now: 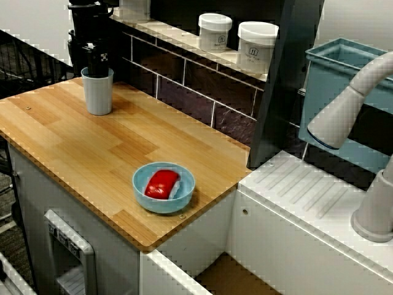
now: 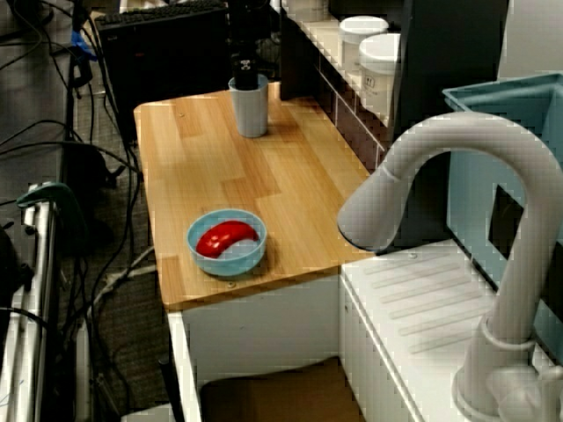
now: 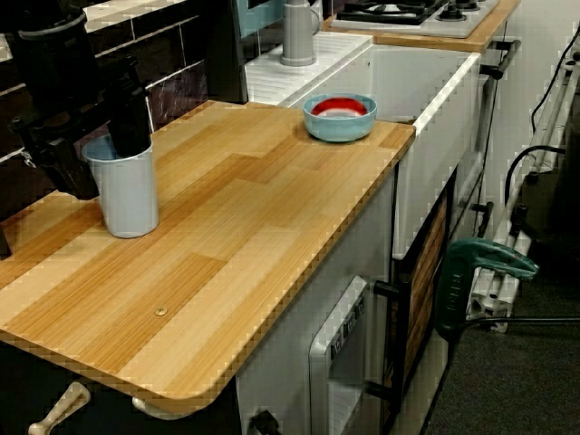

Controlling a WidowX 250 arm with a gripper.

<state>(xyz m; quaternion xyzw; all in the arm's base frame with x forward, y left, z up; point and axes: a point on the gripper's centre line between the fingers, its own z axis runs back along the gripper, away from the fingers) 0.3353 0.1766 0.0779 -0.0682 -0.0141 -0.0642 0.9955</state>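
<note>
We see the cup upright on the counter, long axis vertical, mouth up, by the tiled wall and well apart from the bowl. The claw dips into its mouth. Its fingertips are hidden, so we can't tell its opening or hold. The low side view adds a stove, while the view from above adds jars.

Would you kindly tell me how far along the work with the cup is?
Done: the gripper sits at the cup, its tip dipped inside the rim. In hand: the grip, which I cannot judge; the cup stands upright on the counter. Left: any lifting; the bowl with the red thing lies apart, untouched.
</note>
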